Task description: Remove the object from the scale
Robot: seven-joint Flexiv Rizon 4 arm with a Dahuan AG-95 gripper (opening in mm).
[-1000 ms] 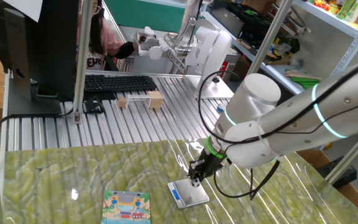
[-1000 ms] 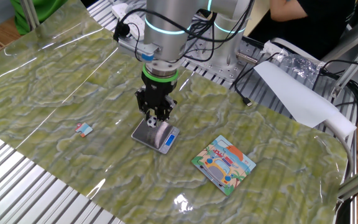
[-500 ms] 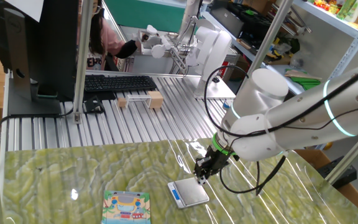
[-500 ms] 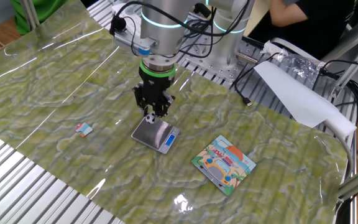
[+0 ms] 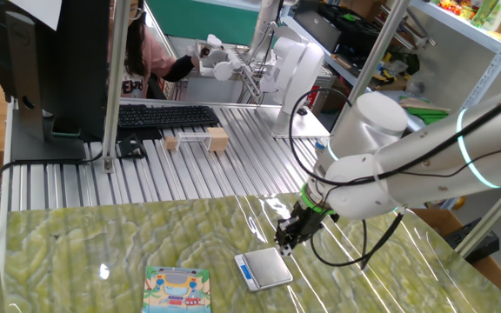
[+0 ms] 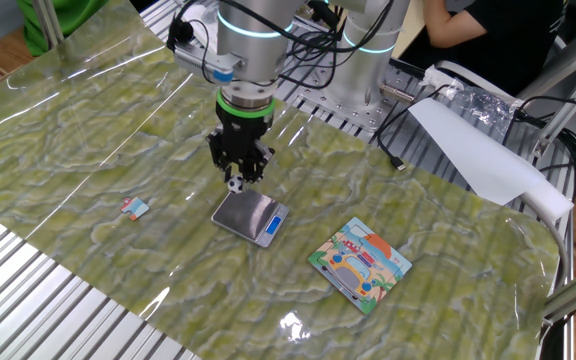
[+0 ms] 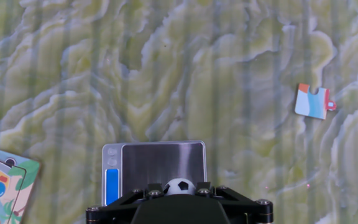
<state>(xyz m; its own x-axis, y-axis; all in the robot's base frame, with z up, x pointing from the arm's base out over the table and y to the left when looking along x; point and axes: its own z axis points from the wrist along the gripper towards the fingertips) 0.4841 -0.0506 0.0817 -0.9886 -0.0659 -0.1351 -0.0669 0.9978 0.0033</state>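
Note:
My gripper (image 6: 235, 180) is shut on the tiny soccer-patterned ball (image 6: 235, 184) and holds it in the air, just past the far edge of the scale (image 6: 251, 217). The scale is a flat silver plate with a blue display strip, and its platform is bare. In the hand view the ball (image 7: 178, 186) sits between the black jaws at the bottom, with the scale (image 7: 154, 163) below it. In one fixed view the gripper (image 5: 286, 247) hangs just above the scale's (image 5: 263, 269) far right corner.
A colourful picture card (image 6: 360, 264) lies right of the scale, also seen in one fixed view (image 5: 177, 289). A small white-blue puzzle scrap (image 6: 134, 208) lies to the left, and shows in the hand view (image 7: 312, 102). A keyboard (image 5: 163, 116) and wooden blocks (image 5: 217, 138) lie behind on the slatted table.
The gripper has risen from the scale with the ball in it and shifted away past the scale's edge. The scale platform is now bare.

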